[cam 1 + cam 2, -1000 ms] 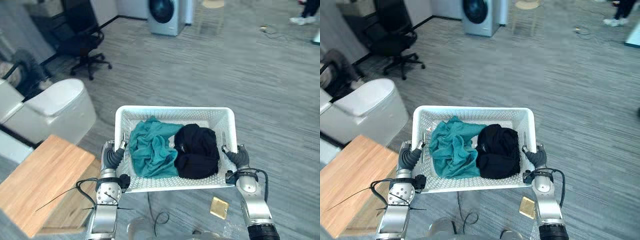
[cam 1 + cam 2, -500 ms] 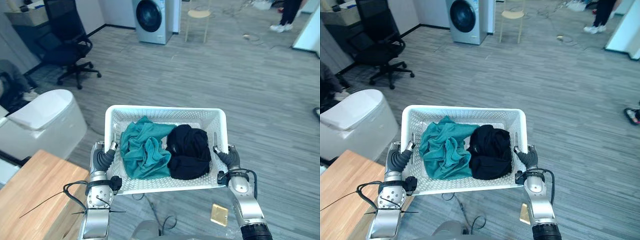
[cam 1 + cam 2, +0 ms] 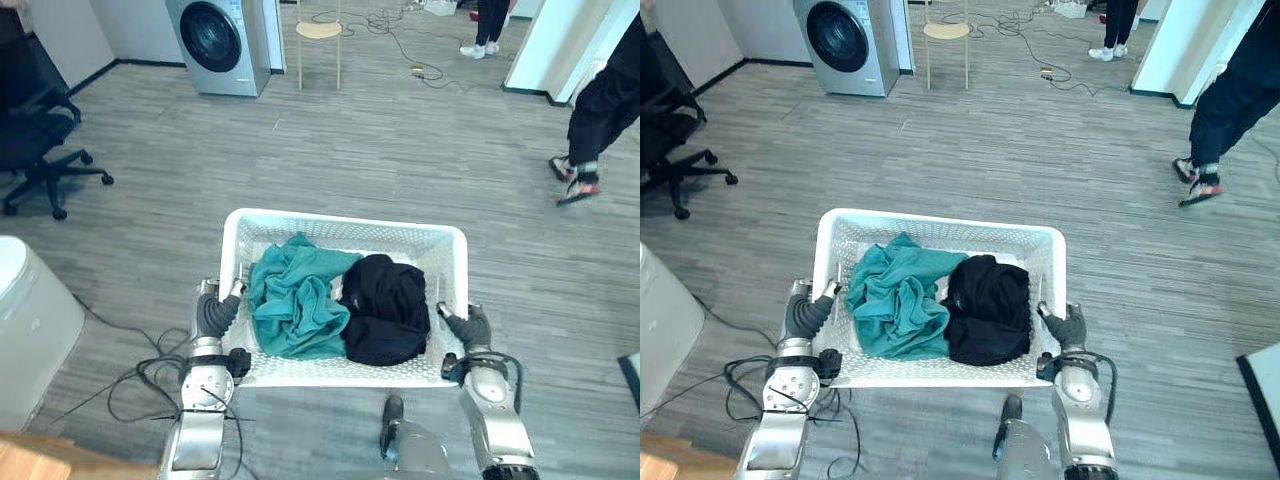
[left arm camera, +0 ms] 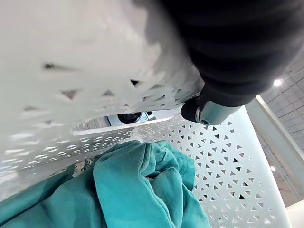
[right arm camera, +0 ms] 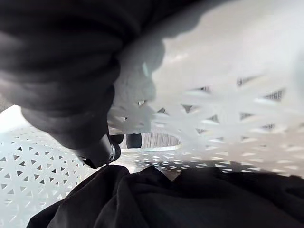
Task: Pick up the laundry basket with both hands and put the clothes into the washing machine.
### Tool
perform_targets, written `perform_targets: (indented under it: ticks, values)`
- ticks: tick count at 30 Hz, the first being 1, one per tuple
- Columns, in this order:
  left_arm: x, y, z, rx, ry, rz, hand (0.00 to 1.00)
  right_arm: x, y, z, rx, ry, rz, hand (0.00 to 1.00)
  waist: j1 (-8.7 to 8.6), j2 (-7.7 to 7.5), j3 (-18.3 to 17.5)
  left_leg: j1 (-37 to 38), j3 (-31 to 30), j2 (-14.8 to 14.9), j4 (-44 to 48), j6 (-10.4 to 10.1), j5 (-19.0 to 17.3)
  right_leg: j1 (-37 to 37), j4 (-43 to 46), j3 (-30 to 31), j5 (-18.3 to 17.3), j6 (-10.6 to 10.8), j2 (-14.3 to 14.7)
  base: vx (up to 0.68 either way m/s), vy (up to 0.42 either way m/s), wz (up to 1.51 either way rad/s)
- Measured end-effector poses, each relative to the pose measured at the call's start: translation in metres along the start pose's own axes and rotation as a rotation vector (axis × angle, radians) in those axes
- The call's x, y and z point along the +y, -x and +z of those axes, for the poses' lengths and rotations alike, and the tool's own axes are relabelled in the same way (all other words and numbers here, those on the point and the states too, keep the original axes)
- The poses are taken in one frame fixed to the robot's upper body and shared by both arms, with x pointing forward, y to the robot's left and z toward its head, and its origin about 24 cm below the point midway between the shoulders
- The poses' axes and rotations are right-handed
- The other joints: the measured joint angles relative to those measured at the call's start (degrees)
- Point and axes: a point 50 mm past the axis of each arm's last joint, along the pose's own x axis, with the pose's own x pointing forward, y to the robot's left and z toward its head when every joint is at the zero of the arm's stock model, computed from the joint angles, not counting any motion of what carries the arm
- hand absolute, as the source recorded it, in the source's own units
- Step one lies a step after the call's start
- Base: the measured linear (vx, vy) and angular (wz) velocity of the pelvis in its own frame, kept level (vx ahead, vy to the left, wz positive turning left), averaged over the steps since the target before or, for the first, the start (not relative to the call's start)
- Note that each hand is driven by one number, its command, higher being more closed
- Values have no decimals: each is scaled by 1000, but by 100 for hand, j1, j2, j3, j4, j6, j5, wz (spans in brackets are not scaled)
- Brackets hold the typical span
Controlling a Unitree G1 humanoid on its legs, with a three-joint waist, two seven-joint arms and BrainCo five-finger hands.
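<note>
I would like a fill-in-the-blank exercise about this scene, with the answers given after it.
The left hand and the right hand hold the ___ laundry basket by its sides.
Inside it, the teal cloth lies on the robot's ___ side.
The other cloth is ___ in colour.
The round door of the washing machine is ___.
Missing words: white; left; black; closed.

The basket (image 3: 345, 224) is gripped at its sides by left hand (image 3: 213, 312) and right hand (image 3: 470, 327). Teal cloth (image 3: 295, 305) lies beside black cloth (image 3: 385, 310) inside.
</note>
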Motion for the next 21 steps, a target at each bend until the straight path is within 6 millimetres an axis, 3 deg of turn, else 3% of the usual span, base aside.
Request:
perform_targets:
  ticks: [3, 5, 6, 7, 8, 10, 11, 12, 14, 16, 17, 18, 19, 20, 21]
  values:
    - [-3, -3, -1, 4, -8, -6, 100, -2, 0, 0, -1, -1, -7, 100, -17, 30, -17, -369, -277, 235, 1321, -64, 731, 150, 424, -33, -662, -141, 267, 525, -309, -34]
    - [-5, -2, -6, 24, -7, -12, 100, -4, 2, -2, 9, 4, -12, 100, 22, 88, -16, -1409, -418, 772, 3777, 162, 2165, 928, -158, -42, -874, -360, 734, 633, -233, -36]
    - [-7, -2, -7, 29, 0, -18, 100, -6, 2, -3, 10, 9, -19, 100, 30, 101, -9, -1721, -451, 877, 4544, 210, 2120, 1156, -322, -39, -894, -390, 844, 666, -179, -25]
    - [-9, 1, -13, 53, 15, -28, 100, -8, 3, -4, 13, 15, -23, 100, 39, 99, 12, -2282, -430, 1006, 5765, 620, 1791, 1681, -680, -9, -921, -431, 1019, 537, -132, -13]
    - [-10, 2, -15, 67, 25, -31, 100, -9, 5, -5, 15, 16, -25, 100, 51, 23, 72, -2740, -265, 976, 6390, 1022, 1483, 2198, -1012, 55, -944, -440, 1084, 553, -103, -13]
    - [-9, 2, -15, 62, 27, -28, 100, -9, 5, -3, 9, 14, -26, 100, 123, -51, 115, -3258, 22, 817, 6417, 1205, 1090, 2683, -1381, 193, -1039, -420, 1065, 495, -35, -14]
    - [-9, 2, -15, 60, 31, -22, 100, -8, 3, -1, -1, 13, -27, 100, 215, -61, 146, -3720, 202, 643, 5855, 1188, 756, 2992, -1560, 311, -1182, -362, 1008, 433, 46, -19]
    - [-8, 2, -15, 60, 31, -18, 100, -7, 2, 1, -6, 12, -24, 100, 246, -84, 186, -3891, 248, 545, 5461, 1139, 659, 3104, -1585, 328, -1269, -322, 961, 529, 114, -13]
    - [-8, 2, -14, 58, 42, -13, 100, -5, 1, 4, -18, 13, -26, 100, 345, -242, 266, -4178, 504, 55, 3027, 829, 685, 3468, -1595, 365, -1637, -65, 568, 458, 168, -4]
    - [-7, 3, -9, 43, 66, 6, 100, -4, -3, 10, -39, 15, -25, 100, 358, -185, 245, -4192, 438, -128, 1371, 447, 1104, 3723, -1705, 404, -1833, 144, 458, 484, 224, -13]
    - [-3, 4, -6, 31, 63, 21, 100, 1, -7, 10, -37, 2, -28, 100, 378, -321, 157, -4127, 436, -437, 1396, 672, 1768, 3905, -1743, 480, -2075, 207, 191, 774, 337, -10]
    - [0, 3, -4, 19, 59, 30, 100, 3, -9, 12, -41, 0, -27, 100, 343, -488, 138, -4221, 410, -614, 1721, 801, 1430, 3923, -1587, 450, -2075, 223, 19, 802, 341, 0]
    - [-1, 2, -3, 18, 64, 31, 100, 3, -9, 12, -44, -3, -26, 100, 330, -486, 138, -4295, 372, -655, 1967, 970, 1218, 3818, -1259, 445, -2058, 295, -49, 694, 280, 16]
    - [-3, 3, -5, 29, 66, 24, 100, 3, -9, 9, -30, -4, -28, 100, 350, -542, 147, -4199, 439, -704, 2294, 1132, 897, 3518, -136, 500, -2093, 471, -271, 685, 298, 5]
    - [-1, 4, -9, 44, 51, 21, 100, 7, -9, 5, -12, -7, -21, 100, 369, -719, 172, -3892, 663, -806, 2395, 1286, 648, 3038, 1370, 645, -1891, 853, -605, 676, 295, -1]
